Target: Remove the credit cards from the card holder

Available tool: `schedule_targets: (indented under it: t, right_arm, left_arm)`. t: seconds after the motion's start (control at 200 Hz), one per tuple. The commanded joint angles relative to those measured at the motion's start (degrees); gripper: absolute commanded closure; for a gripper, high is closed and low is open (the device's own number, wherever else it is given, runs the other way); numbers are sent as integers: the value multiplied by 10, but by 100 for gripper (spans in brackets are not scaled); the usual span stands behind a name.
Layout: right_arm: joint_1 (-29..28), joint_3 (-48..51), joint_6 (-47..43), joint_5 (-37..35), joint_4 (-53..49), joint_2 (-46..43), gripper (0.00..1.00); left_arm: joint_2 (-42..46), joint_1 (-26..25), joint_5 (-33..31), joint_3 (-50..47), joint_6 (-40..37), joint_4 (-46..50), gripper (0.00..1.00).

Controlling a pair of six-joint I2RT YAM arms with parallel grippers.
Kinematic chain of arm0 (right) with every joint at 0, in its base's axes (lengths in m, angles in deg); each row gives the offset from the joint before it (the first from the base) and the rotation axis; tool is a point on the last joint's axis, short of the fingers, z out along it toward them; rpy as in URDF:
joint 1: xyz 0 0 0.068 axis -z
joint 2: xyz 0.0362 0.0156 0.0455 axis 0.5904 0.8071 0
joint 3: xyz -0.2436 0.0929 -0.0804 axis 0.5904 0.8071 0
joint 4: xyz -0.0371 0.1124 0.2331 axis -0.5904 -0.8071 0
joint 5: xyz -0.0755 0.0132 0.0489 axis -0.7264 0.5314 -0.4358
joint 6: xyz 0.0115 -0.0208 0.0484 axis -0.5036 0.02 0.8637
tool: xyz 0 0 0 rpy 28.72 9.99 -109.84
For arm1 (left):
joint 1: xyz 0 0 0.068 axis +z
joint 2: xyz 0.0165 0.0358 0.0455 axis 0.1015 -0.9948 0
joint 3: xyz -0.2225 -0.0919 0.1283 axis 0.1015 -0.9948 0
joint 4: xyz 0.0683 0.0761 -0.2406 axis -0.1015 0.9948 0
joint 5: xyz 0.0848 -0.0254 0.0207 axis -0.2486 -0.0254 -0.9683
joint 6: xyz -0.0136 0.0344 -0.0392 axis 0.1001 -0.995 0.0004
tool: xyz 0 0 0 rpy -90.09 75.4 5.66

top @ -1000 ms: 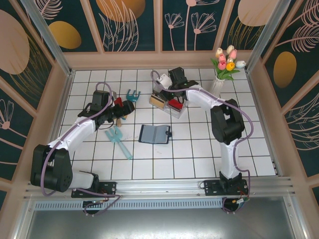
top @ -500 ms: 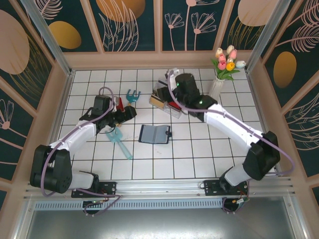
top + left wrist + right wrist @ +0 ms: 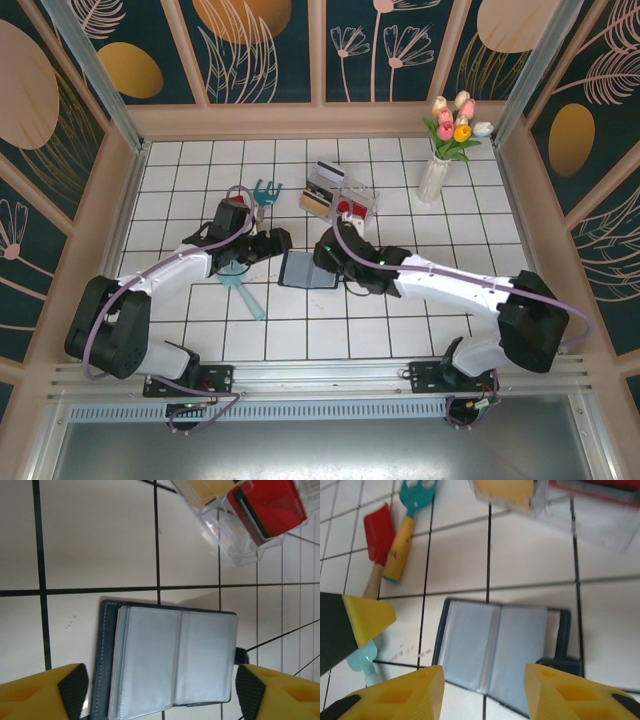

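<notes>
One navy card holder [image 3: 308, 269] lies open and flat on the white tiled table [image 3: 300, 330], between two robot claws. The left claw [image 3: 278, 243] sits just beside the holder's left edge. Its two yellow fingers [image 3: 37, 697] are spread wide, and the holder's blue-grey pockets lie straight ahead between them. The right claw [image 3: 323, 257] hovers over the holder's right part, its jaws also apart and pinching nothing. Beyond both claws, apart from the holder, stands one clear box [image 3: 345, 195] holding three cards: one tan card [image 3: 315, 201], one white card with a black stripe and one red card [image 3: 352, 209].
</notes>
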Motion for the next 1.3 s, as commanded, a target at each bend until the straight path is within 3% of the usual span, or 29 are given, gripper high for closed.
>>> schedule_targets:
  t: [0.0, 0.355, 0.746, 1.006, 1.141, 1.296]
  right_arm:
    - [-13, 12, 112, 20, 37, 34, 54]
    - [18, 2, 139, 75, 74, 130, 58]
    - [47, 0, 131, 103, 74, 173, 58]
    - [50, -10, 123, 115, 69, 193, 58]
    - [52, -13, 122, 118, 68, 200, 57]
    - [52, -14, 122, 119, 66, 203, 58]
  left_arm:
    - [-11, -6, -6, -10, 19, -23, 25]
    - [-63, -24, -2, -12, 39, -27, 40]
    - [-75, -35, 30, -38, 56, -49, 67]
    - [-68, -36, 36, -47, 68, -64, 72]
    - [-77, -36, 40, -39, 74, -69, 80]
    - [-63, -36, 18, -31, 64, -51, 80]
